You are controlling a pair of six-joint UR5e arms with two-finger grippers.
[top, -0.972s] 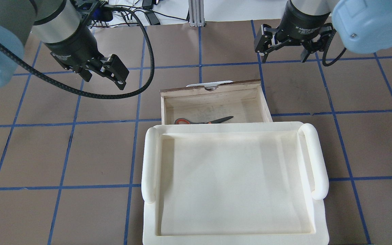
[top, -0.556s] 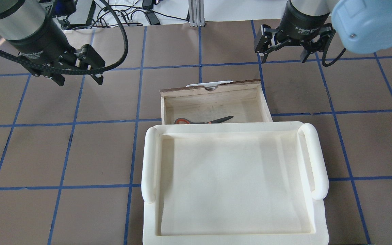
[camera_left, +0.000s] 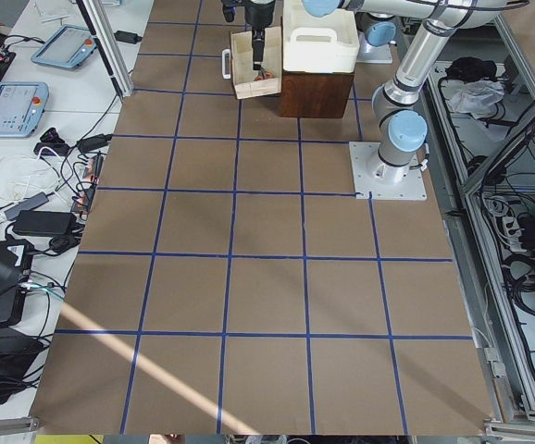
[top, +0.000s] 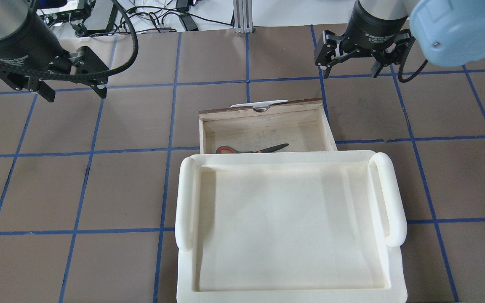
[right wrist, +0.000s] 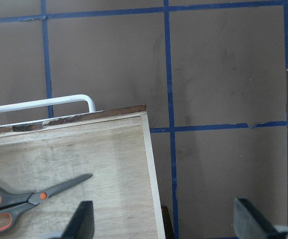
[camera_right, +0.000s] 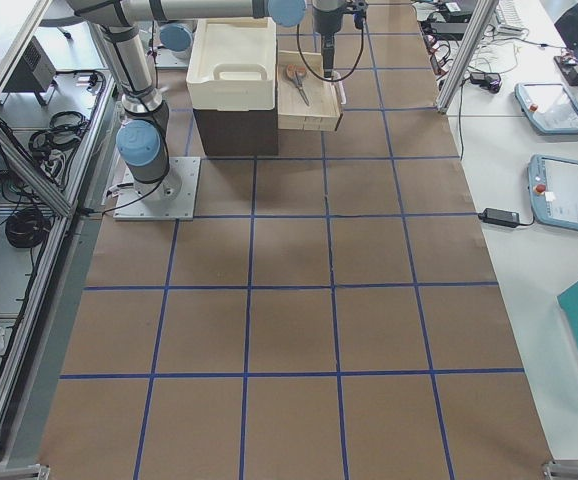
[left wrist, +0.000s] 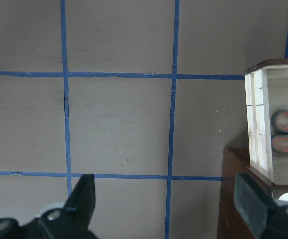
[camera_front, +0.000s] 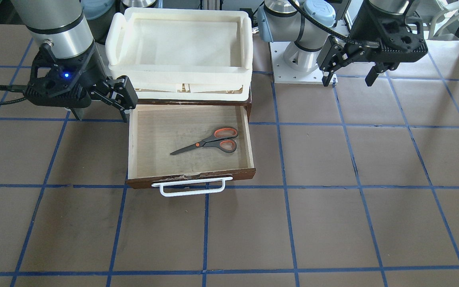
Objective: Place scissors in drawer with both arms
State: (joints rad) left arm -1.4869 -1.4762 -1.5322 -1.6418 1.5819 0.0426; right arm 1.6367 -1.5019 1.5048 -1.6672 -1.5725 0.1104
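2 spread, empty grippers point down over the desk (camera_front: 333, 207): the left gripper (top: 75, 89) hangs well away from the drawer (camera_front: 191, 179), the right gripper (top: 350, 68) near its other side. The scissors (camera_front: 209, 142) lie flat inside the open drawer.

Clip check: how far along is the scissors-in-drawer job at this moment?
Done: the scissors lie flat on the floor of the drawer, blades closed. In hand: nothing; the left gripper and right gripper hang open and empty, apart from the drawer. Left: seemingly nothing for placing; the drawer stands pulled out, so closing it by its white handle may follow.
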